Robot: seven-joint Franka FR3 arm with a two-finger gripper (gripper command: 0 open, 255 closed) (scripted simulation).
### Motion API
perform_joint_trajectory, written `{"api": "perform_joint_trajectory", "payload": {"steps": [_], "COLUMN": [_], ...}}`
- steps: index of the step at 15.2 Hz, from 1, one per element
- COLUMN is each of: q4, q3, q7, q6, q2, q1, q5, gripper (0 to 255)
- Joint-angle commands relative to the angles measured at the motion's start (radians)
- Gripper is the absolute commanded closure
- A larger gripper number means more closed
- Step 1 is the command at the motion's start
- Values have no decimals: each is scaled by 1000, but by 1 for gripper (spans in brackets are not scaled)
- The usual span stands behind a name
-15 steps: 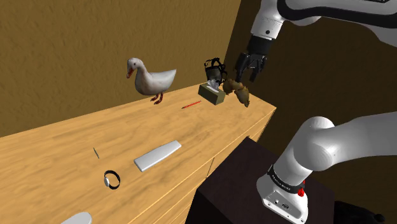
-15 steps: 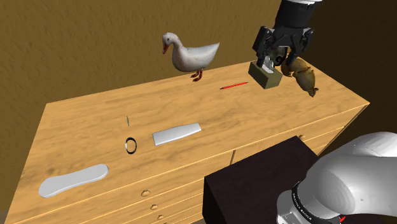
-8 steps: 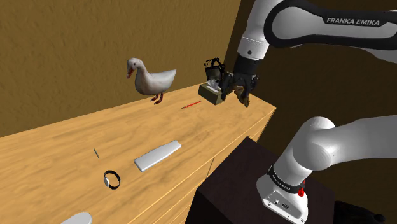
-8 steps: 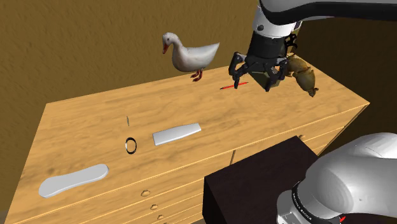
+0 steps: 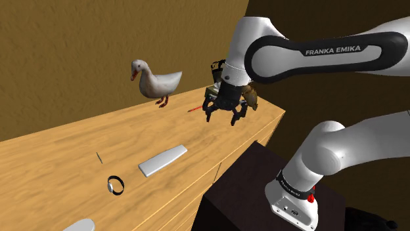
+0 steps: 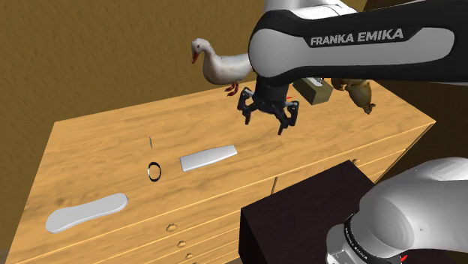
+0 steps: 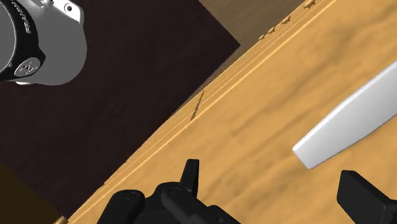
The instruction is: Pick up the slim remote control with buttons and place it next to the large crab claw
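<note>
The end effector [image 6: 266, 120] hangs spread wide and empty above the counter [image 6: 112, 135], apart from the pale slim remote [image 6: 208, 157].

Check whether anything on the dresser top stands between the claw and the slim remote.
Nothing visible does. The open claw hangs over bare wood of the dresser top. The flat white remote lies further along it, with only wood between them. The dark ring lies past the remote, on its far side from the claw.
</note>
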Motion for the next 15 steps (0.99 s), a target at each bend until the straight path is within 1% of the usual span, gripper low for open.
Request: {"api": "perform_joint_trajectory", "payload": {"steps": [1, 5, 7, 9, 11, 12, 14, 15], "q4": [5, 37, 63, 95, 133, 154, 201, 228], "q3": [65, 203, 274, 347, 421, 455, 506, 513], "q7": [109, 326, 443, 572, 719, 802, 995, 1100], "q6": [62, 192, 257, 321, 383, 411, 457, 473], "q2": [55, 198, 282, 376, 483, 542, 676, 748], "q1": [-18, -74, -116, -167, -226, -256, -305, -313], "q5": [25, 41, 24, -16, -90, -143, -291, -381], "gripper": [0, 0, 0, 0, 0, 0, 0, 0]}}
